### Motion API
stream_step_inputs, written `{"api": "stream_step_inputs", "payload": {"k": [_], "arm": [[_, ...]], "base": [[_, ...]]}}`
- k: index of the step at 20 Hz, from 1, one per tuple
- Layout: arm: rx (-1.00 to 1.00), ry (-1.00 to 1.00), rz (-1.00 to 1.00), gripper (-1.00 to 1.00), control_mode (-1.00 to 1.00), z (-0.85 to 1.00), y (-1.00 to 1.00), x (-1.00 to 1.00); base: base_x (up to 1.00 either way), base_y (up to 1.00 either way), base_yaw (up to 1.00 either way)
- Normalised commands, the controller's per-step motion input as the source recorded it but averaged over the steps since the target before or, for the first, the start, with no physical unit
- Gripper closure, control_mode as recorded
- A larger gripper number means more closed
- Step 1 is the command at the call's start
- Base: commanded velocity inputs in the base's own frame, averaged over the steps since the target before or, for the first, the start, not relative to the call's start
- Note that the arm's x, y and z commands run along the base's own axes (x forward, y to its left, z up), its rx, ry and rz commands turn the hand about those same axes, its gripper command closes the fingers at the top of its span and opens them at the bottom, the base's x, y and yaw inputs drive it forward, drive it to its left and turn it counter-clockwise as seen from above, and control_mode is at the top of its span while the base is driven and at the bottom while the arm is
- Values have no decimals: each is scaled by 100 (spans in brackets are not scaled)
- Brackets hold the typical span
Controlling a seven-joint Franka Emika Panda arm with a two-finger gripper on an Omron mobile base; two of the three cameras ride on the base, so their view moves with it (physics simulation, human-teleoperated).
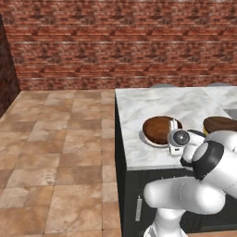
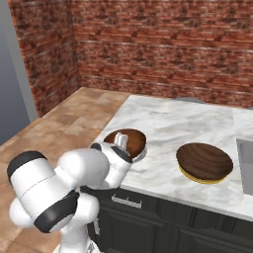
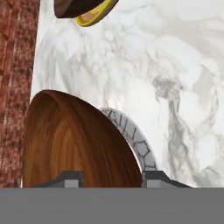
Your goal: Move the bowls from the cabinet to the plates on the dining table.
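Observation:
A reddish-brown wooden bowl (image 1: 156,129) (image 2: 130,140) (image 3: 74,140) rests on the pale plate (image 1: 149,141) (image 2: 142,153) (image 3: 136,136) near the front left corner of the dining table (image 1: 157,102) (image 2: 173,118) (image 3: 183,65). My gripper (image 1: 174,127) (image 2: 120,141) (image 3: 111,179) reaches down over its near rim, the fingers wide open. The second bowl (image 1: 221,124) (image 2: 204,159) (image 3: 72,6) sits on the yellow-rimmed plate (image 2: 197,178) (image 3: 94,17) further right. The cabinet is out of view.
The marble top ends just left of the reddish-brown bowl, above the tiled floor (image 1: 55,148) (image 2: 64,123). A steel sink (image 2: 246,165) lies right of the yellow-rimmed plate. A brick wall (image 1: 120,41) (image 2: 163,49) closes the back. Grey stool tops (image 1: 163,85) show behind the table.

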Motion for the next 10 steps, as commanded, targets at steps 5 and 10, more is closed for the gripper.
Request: {"api": "stream_step_inputs", "payload": {"k": [5, 10], "arm": [[0, -5, 1, -100, -100, 59, -2, -35], [0, -8, 2, -100, -100, 80, 0, -45]], "base": [[0, 0, 0], [0, 0, 0]]}}
